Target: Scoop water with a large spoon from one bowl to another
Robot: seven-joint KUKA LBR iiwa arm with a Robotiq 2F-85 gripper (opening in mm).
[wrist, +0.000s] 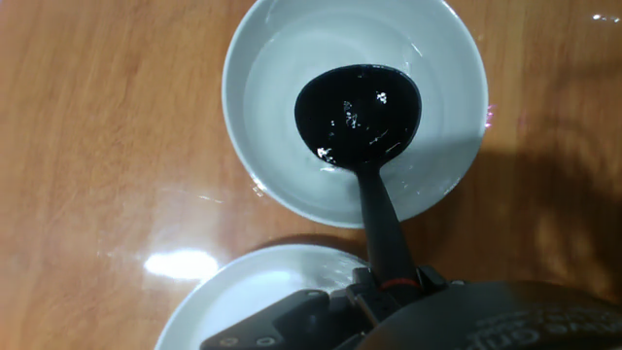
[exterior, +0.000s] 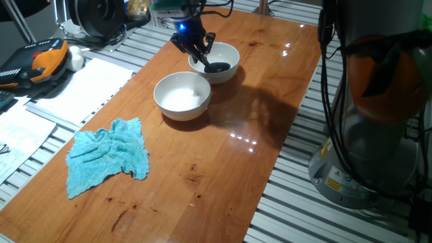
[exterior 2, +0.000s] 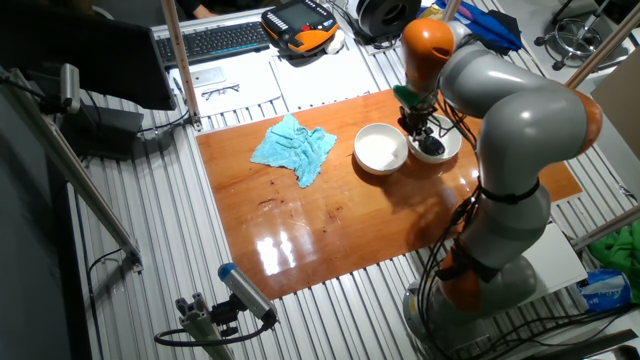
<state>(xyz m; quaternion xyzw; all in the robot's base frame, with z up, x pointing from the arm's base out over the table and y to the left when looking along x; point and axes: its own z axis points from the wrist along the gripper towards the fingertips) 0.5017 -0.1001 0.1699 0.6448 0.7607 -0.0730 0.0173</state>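
Note:
The large spoon (wrist: 358, 115), a black ladle, rests with its scoop inside the far white bowl (wrist: 260, 92). Wet glints show in the scoop, and the clear water (wrist: 292, 58) in that bowl is faint against the white. My gripper (wrist: 387, 284) is shut on the ladle's handle, just above the rim between the two bowls. In one fixed view the gripper (exterior: 200, 55) hangs over the far bowl (exterior: 233, 51), with the scoop (exterior: 217, 67) down in it. The near bowl (exterior: 179, 111) stands right beside it; I cannot tell whether it holds water. The other fixed view shows the same pair (exterior 2: 381, 160) with the arm above.
A crumpled teal cloth (exterior: 108, 156) lies on the wooden table (exterior: 223, 169), nearer than the bowls. The robot's base (exterior: 378, 101) stands at the right edge. Papers and a handheld controller (exterior: 40, 61) sit on the slatted bench to the left.

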